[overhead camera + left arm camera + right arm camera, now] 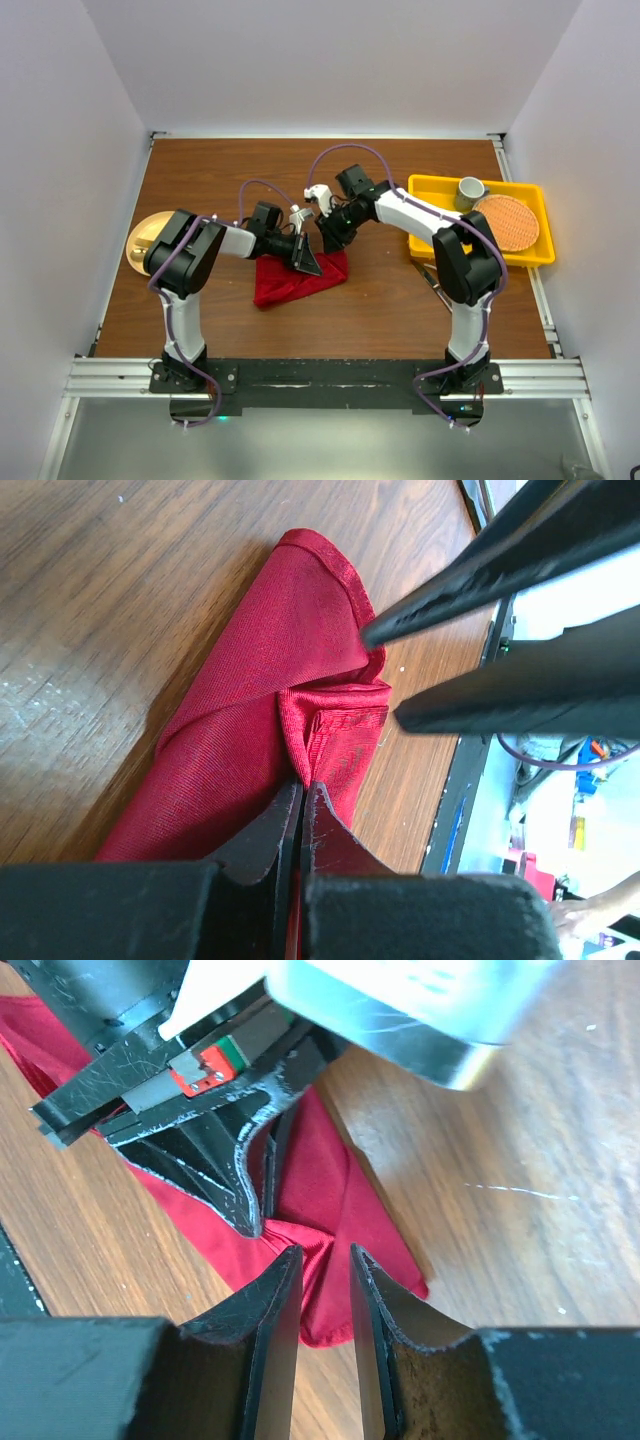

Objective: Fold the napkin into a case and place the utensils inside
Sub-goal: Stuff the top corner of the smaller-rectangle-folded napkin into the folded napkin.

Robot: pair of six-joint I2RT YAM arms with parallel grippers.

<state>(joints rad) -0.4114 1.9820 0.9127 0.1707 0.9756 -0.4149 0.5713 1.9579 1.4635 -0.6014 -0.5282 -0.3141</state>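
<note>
The napkin (292, 284) sits just left of center in the overhead frame, a rumpled, loosely folded red heap on the wooden table (400, 310), not a neat pouch at this point. In the left wrist view it runs from the top center down to the lower left, with a layered fold near the middle.

The left gripper (301, 798) is pinched tight on that fold: we see no gap between its fingers, only red cloth squeezed in. The right gripper (325, 1260) sits at the napkin's upper right edge in the overhead shot, almost nose to nose with the left one. Its fingers are a narrow slot apart, hovering just above the fabric rather than clamping it.

Further out, at the right side of the overhead frame, there's a yellow tray (428, 189) with a cup (471, 190) and a round orange woven mat (507, 222) in it. A gold plate (140, 246) peeks out at the left edge, partly behind the left arm.
</note>
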